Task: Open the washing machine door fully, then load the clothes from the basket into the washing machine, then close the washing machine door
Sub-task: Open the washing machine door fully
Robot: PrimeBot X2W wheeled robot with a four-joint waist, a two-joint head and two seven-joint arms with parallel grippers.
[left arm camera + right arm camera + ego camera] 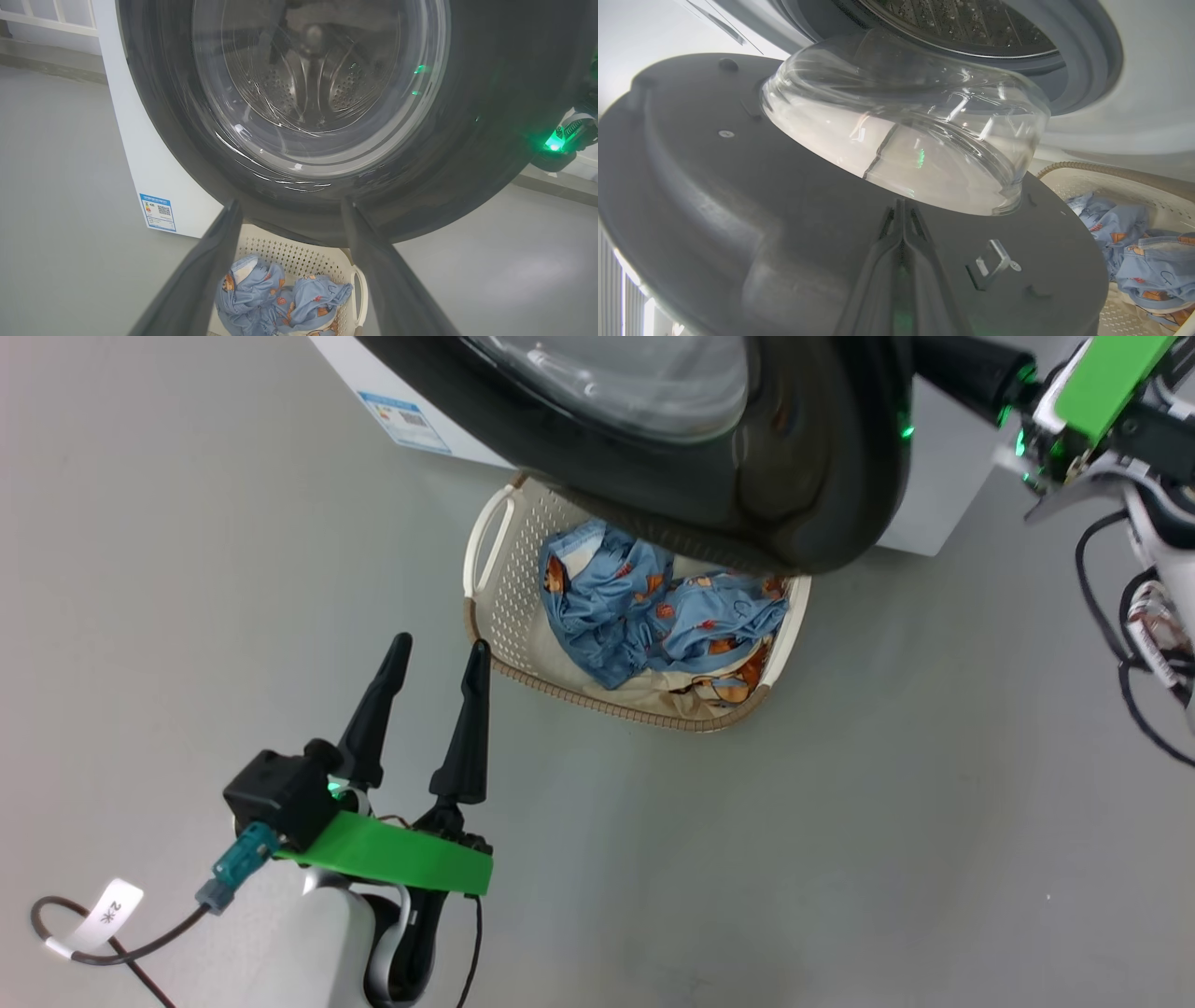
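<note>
The washing machine door [747, 495] stands partly open and hangs over the far part of the basket [509, 588]. The blue printed clothes [644, 616] lie bunched inside the basket. My right gripper [934, 362] reaches behind the door's right edge. In the right wrist view, my right gripper [901, 205] is shut, its tips against the door's dark inner face [738, 186] just below the glass bowl [901, 140]. My left gripper [441, 644] stands open and empty left of the basket, above the floor. In the left wrist view, my left gripper [290, 205] faces the door [467, 140], the basket [299, 254] and the clothes [280, 298].
The white washing machine [934, 495] with its blue label [406, 420] stands behind the basket. Its steel drum [962, 23] and grey gasket [1087, 60] show past the door. A metal latch [992, 261] sticks out of the door's inner face. Grey floor [840, 849] lies all around.
</note>
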